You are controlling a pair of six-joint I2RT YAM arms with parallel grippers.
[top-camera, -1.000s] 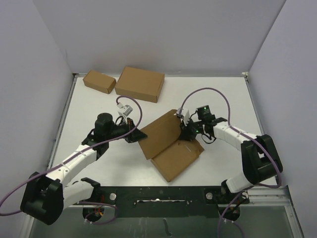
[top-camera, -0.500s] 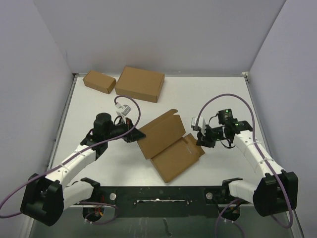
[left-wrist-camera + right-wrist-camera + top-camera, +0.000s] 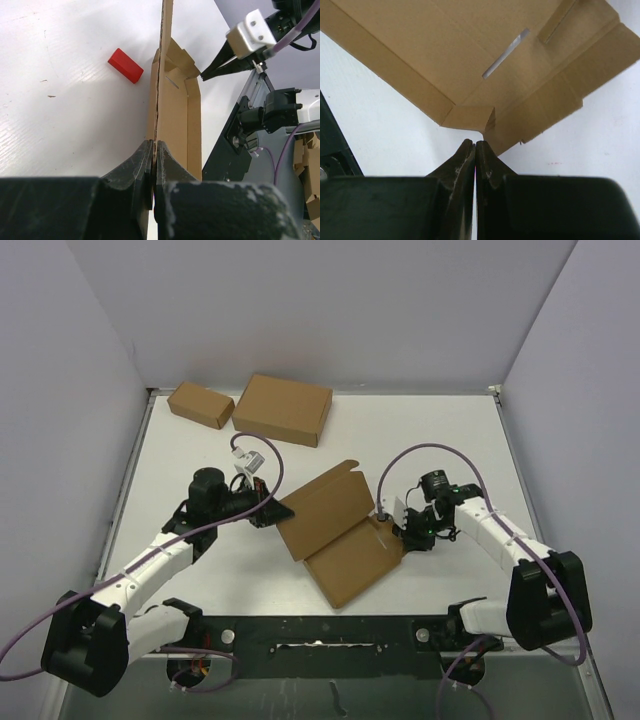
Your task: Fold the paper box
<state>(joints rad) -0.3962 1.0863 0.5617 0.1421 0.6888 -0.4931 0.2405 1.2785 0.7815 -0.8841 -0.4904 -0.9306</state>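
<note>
The paper box lies open in the middle of the table, one large panel raised along its left side. My left gripper is shut on that panel's left edge; in the left wrist view the cardboard stands edge-on between the closed fingers of the left gripper. My right gripper is shut and empty at the box's right edge. In the right wrist view the right gripper's tips sit just off a corner flap of the box, over white table.
A larger brown cardboard box and a small brown box stand at the back left. A small red block lies on the table beyond the raised panel. Pale walls close in the table on three sides.
My right gripper left the raised panel's top, swung out to the right, then came back down to the box's right edge. The left gripper has kept its hold.
</note>
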